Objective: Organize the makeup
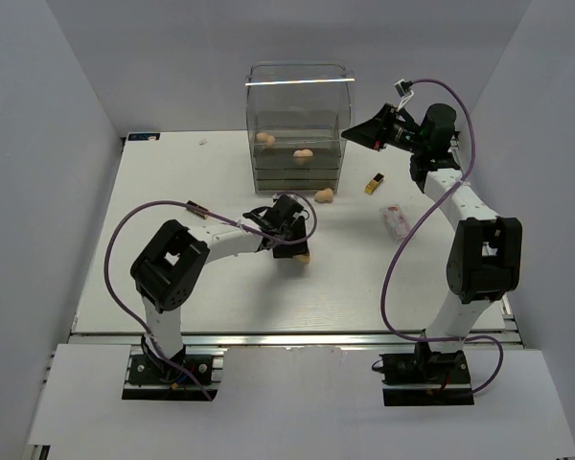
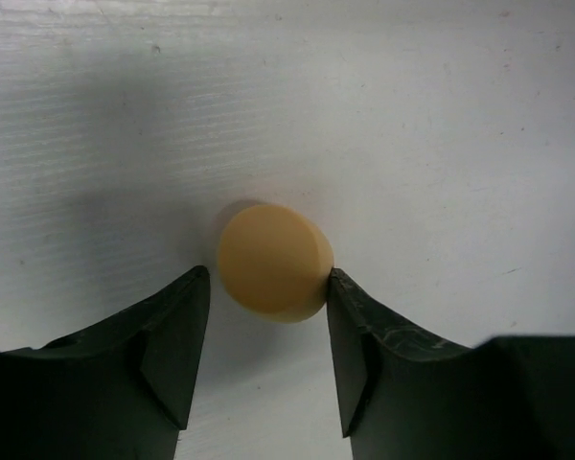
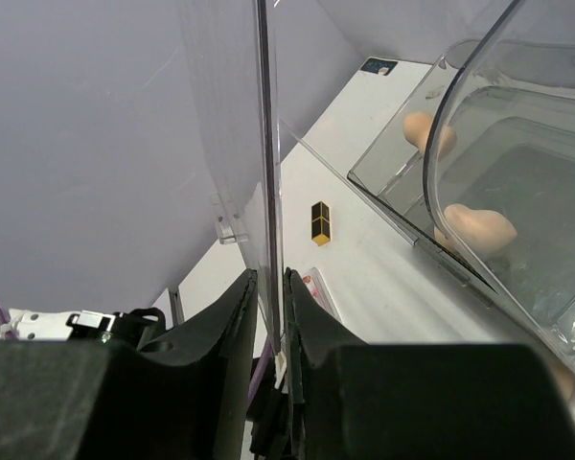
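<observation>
A peach egg-shaped sponge lies on the white table between the fingers of my left gripper, which is open; the sponge touches the right finger. From above, this sponge peeks out beside the left gripper. My right gripper is shut on a clear flap of the plastic drawer box. Two sponges sit inside the box. Another sponge, a black-and-gold lipstick and a pink-white packet lie on the table.
The tall clear box stands at the back centre of the table. White walls close in the left, right and back sides. The right arm reaches up along the box's right side, its purple cable looping beside it.
</observation>
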